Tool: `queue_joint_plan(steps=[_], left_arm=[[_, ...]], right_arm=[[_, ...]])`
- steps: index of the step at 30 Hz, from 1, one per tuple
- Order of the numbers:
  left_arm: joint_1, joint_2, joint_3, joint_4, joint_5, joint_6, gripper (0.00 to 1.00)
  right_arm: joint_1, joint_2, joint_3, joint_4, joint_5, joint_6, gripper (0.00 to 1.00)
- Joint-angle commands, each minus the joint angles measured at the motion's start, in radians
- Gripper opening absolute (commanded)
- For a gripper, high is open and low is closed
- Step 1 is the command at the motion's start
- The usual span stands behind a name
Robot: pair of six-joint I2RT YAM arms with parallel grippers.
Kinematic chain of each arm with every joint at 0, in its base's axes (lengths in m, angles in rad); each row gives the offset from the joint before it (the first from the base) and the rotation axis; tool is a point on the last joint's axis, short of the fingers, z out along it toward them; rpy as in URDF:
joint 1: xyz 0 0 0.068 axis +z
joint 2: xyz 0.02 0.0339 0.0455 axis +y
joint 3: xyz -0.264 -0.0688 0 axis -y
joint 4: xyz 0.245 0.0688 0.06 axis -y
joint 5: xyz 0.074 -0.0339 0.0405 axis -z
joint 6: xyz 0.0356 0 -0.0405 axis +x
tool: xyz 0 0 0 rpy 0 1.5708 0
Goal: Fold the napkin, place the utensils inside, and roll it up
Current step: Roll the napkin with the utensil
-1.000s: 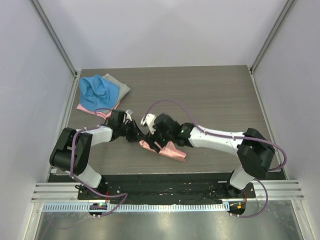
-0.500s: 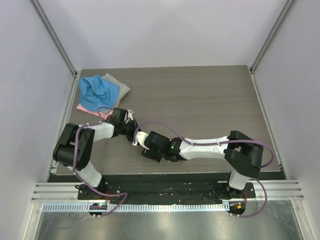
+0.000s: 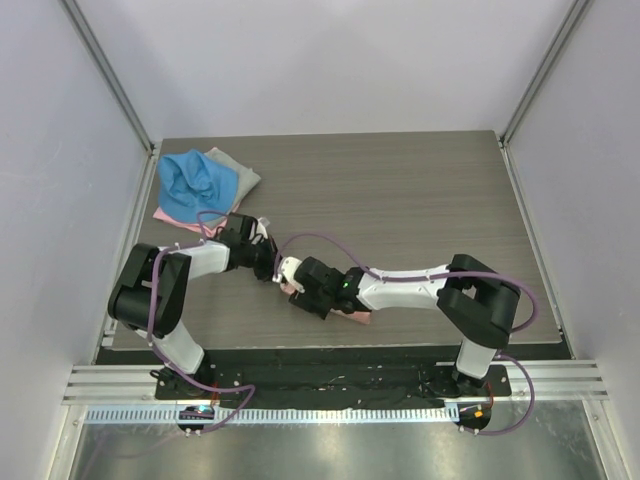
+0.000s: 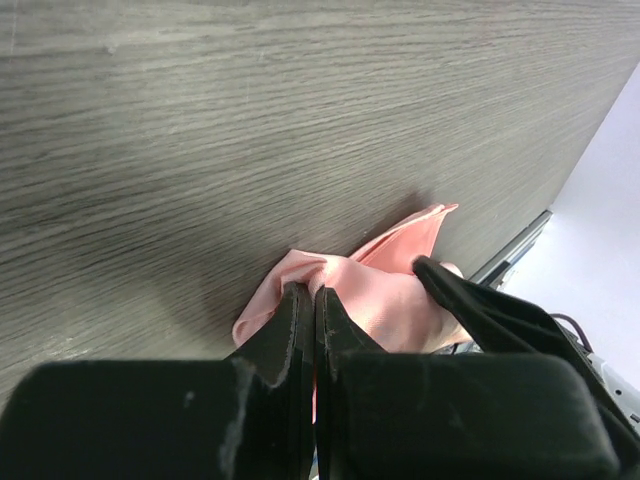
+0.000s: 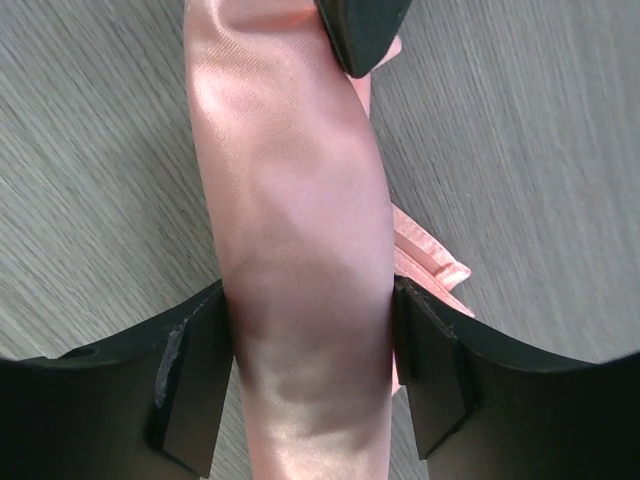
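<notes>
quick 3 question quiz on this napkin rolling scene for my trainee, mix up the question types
1. True or false: the blue cloth lies near the table's far left corner.
2. What sits between the right gripper's fingers? A) nothing B) the rolled napkin C) the grey cloth
3. Which gripper has its fingers pressed together at the napkin's edge?
Key: 1 true; 2 B; 3 the left gripper.

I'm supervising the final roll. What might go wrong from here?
The salmon-pink satin napkin roll sits between the right fingers, with a loose flap beside it; letting go may unroll the slippery cloth. The left fingers are shut right at the roll's end, so the two sets may collide.
</notes>
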State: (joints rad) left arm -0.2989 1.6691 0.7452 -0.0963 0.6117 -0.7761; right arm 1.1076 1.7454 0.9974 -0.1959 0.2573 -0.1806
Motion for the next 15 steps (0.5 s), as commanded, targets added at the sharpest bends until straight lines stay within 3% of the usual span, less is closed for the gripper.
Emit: queue_joint_plan(steps=[1,8,10,15], left_arm=[[0.006,0.001,0.046,-0.002,0.008,0.02,0.12],[0.069,-0.057,0.079,-0.011,-0.049,0.018,0.53],[0.086,-0.081,0.068,-0.028,-0.078,0.024,0.6],[0.095,-0.186,0.011,-0.013,-0.165,0.037,0.64]], right_arm=[[-0.071,0.031,0.003,-0.022,-0.173,0.044,0.66],[-0.199,0.092,0.032,-0.074,-0.582,0.113,0.54],[-0.228,0.108,0.04,-0.076,-0.697,0.144,0.52],[-0.259,0.17,0.085,-0.073,-0.886,0.205,0.5]])
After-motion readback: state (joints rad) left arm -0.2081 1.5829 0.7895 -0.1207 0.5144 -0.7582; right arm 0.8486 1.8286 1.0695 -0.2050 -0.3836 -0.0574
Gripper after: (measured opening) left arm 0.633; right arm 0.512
